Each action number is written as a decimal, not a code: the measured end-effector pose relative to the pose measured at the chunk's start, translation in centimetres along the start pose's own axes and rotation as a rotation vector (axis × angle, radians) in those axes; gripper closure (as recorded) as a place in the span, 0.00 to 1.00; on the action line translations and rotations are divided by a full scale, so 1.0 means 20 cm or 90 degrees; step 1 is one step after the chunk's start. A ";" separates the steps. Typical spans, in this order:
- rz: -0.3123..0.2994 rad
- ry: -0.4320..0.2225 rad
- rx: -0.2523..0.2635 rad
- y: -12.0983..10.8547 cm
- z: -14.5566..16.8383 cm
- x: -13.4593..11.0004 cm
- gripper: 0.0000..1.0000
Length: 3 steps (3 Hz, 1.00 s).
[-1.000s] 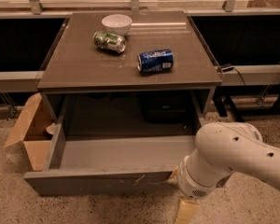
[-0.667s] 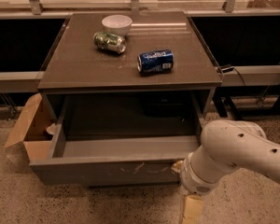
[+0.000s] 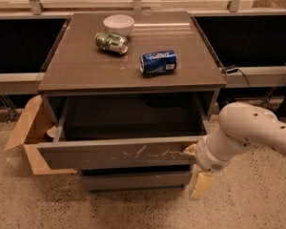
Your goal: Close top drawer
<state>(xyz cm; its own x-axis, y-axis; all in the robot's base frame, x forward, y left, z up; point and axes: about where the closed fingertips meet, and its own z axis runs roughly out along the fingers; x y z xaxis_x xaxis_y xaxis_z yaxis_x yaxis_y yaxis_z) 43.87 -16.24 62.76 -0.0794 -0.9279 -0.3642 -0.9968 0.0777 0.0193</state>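
Observation:
The top drawer [image 3: 119, 152] of the grey-brown cabinet stands partly open, its front panel marked with pale squiggly scratches. Its inside looks dark, with a black object at the back right. My white arm reaches in from the right. My gripper [image 3: 194, 163] is at the drawer front's right end, with one pale finger [image 3: 200, 184] hanging below the wrist and another part touching the panel's right edge.
On the cabinet top [image 3: 81, 66] lie a white bowl [image 3: 118, 23], a green can [image 3: 111, 42] and a blue can [image 3: 158, 62]. A plain lower drawer front [image 3: 133, 180] shows beneath. An open cardboard box [image 3: 29, 132] stands at the left on the speckled floor.
The drawer has slid inward toward the cabinet, showing less of its floor. My arm has moved forward with the drawer front.

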 end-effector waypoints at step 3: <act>0.006 -0.037 0.030 -0.41 -0.05 0.08 0.69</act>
<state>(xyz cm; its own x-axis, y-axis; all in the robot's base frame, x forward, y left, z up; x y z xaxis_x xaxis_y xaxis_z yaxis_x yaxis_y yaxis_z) 51.95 -18.77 62.85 -0.0871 -0.9044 -0.4176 -0.9943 0.1049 -0.0198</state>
